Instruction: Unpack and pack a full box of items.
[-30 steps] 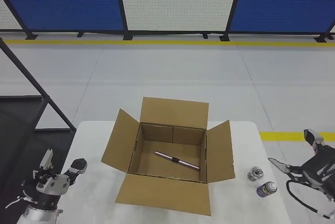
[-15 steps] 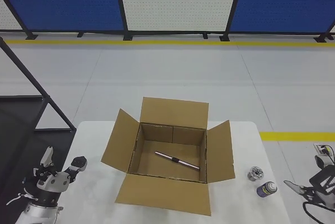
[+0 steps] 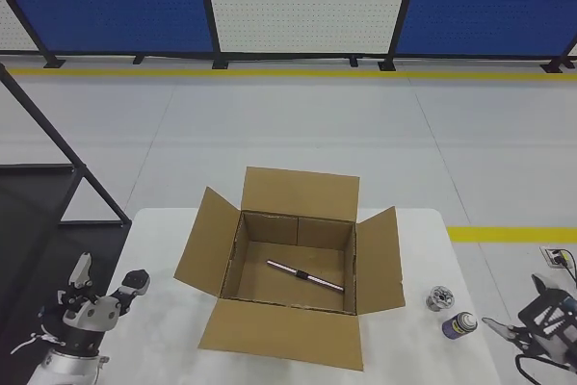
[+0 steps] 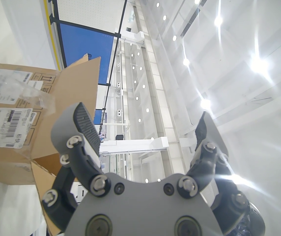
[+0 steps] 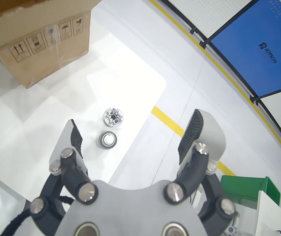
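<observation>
An open cardboard box (image 3: 293, 265) stands mid-table with all flaps spread; a thin dark pen-like rod (image 3: 305, 276) lies on its floor. Right of the box stand a small silver metal part (image 3: 438, 298) and a blue-sided can (image 3: 458, 325); the right wrist view shows the metal part (image 5: 113, 117) and the can (image 5: 107, 140) below the gripper. My right gripper (image 3: 537, 322) hovers open off the table's right front corner, empty (image 5: 136, 132). My left gripper (image 3: 107, 289) stands open and empty at the table's left front edge, pointing upward (image 4: 143, 124) beside the box wall (image 4: 32, 114).
The white table (image 3: 172, 318) ends close behind both arms. A black rack (image 3: 28, 192) stands left of the table. A green bin (image 5: 246, 187) sits on the floor to the right. Blue and white partition panels (image 3: 298, 24) line the far side.
My right arm has come down and a little toward the table's front edge. The left arm shifted only slightly.
</observation>
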Tool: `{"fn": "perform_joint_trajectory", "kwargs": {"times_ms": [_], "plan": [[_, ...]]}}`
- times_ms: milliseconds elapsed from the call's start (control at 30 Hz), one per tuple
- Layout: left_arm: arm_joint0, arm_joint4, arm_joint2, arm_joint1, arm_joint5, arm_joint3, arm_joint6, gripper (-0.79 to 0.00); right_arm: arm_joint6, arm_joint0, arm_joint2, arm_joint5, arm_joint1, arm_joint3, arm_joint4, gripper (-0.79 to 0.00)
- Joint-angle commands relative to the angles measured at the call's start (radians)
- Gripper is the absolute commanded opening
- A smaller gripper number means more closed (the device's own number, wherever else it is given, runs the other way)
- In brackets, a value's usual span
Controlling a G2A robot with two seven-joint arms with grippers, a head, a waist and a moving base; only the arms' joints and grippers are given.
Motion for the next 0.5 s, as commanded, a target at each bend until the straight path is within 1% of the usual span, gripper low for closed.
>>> {"fn": "perform_joint_trajectory", "kwargs": {"times_ms": [0,67,167,267,333,467], "plan": [[-0.001,-0.002,-0.002,0.0,0.0,0.002,-0.002,0.0,0.011,0.001,-0.016,-0.024,0.005,0.028,-0.006,0.0],[-0.004,-0.003,-0.003,0.001,0.001,0.003,-0.002,0.0,0.024,0.002,-0.031,-0.04,0.009,0.063,-0.008,0.0],[-0.011,-0.002,0.001,0.001,0.0,0.004,0.001,0.0,0.058,0.012,-0.068,-0.022,0.013,0.137,0.018,0.0],[-0.013,-0.001,0.002,0.001,-0.001,0.005,0.003,0.0,0.081,0.031,-0.101,-0.029,0.017,0.232,0.116,0.0],[-0.013,-0.001,0.002,0.001,-0.001,0.005,0.003,0.0,0.108,0.046,-0.119,-0.055,0.022,0.285,0.186,0.0],[-0.013,-0.001,0.002,0.001,-0.001,0.005,0.003,0.0,0.166,0.081,-0.148,-0.034,0.031,0.36,0.275,0.0]]}}
